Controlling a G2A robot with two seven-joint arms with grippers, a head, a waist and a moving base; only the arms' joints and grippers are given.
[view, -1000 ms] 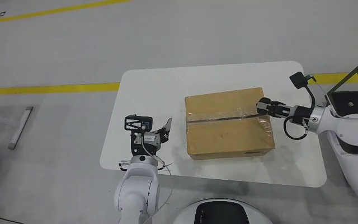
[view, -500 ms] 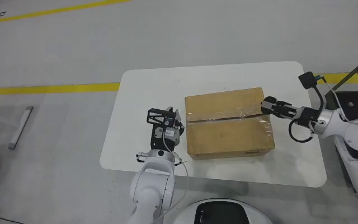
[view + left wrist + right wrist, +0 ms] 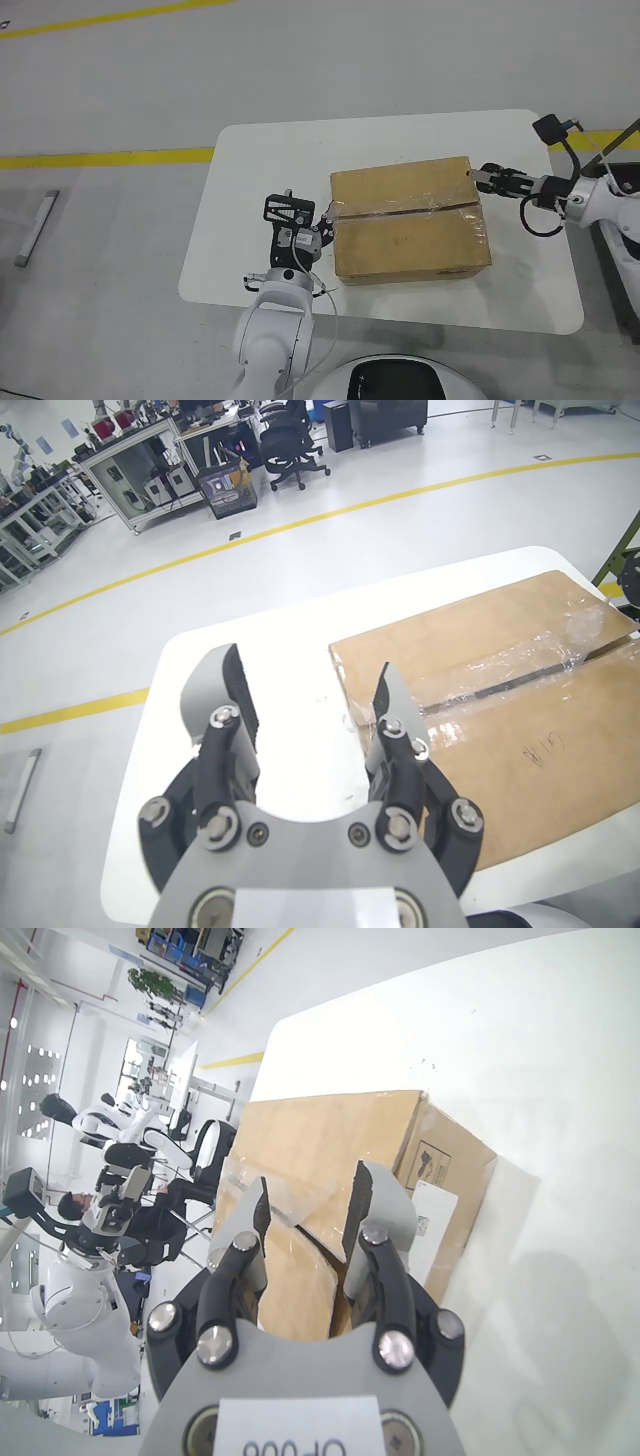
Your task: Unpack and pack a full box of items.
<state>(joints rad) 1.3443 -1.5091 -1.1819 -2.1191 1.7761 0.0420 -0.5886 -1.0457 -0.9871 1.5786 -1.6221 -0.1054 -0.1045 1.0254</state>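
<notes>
Box brown cardboard, taped shut

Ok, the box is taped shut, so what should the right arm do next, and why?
Probably close the right gripper on the loose tape at the seam's end and peel it back: its jaws stand open astride that tape, the flap there gapes, and the rest of the box seam is sealed.

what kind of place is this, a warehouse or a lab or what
Most likely a robotics lab or test hall, not a home. Equipment-laden workbenches and office chairs stand on a pale floor marked with a yellow line, and a taped cardboard box sits on a white table.
</notes>
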